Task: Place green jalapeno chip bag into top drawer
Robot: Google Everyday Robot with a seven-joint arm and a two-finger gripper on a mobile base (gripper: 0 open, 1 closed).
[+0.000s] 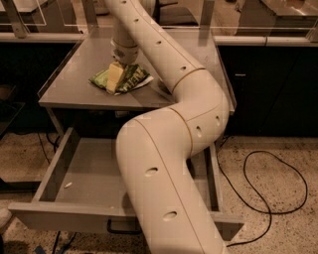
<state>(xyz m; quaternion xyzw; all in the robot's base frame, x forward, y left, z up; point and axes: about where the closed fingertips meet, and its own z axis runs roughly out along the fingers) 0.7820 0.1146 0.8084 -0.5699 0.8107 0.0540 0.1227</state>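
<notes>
The green jalapeno chip bag [131, 78] lies crinkled on the grey tabletop [69, 92], near its front edge. My gripper [116, 78] comes straight down from above and rests on the middle of the bag. The top drawer [54, 217] stands pulled wide open below the table, with its dark loop handle [121, 230] at the front. Its inside [89, 178] holds only a small pale scrap [68, 185]. My thick cream arm [169, 149] crosses over the drawer's right half and hides it.
A black cable [271, 183] loops on the speckled floor to the right. Dark cabinets [268, 89] stand behind and to the right of the table. Clear panels [54, 15] rise at the table's back edge.
</notes>
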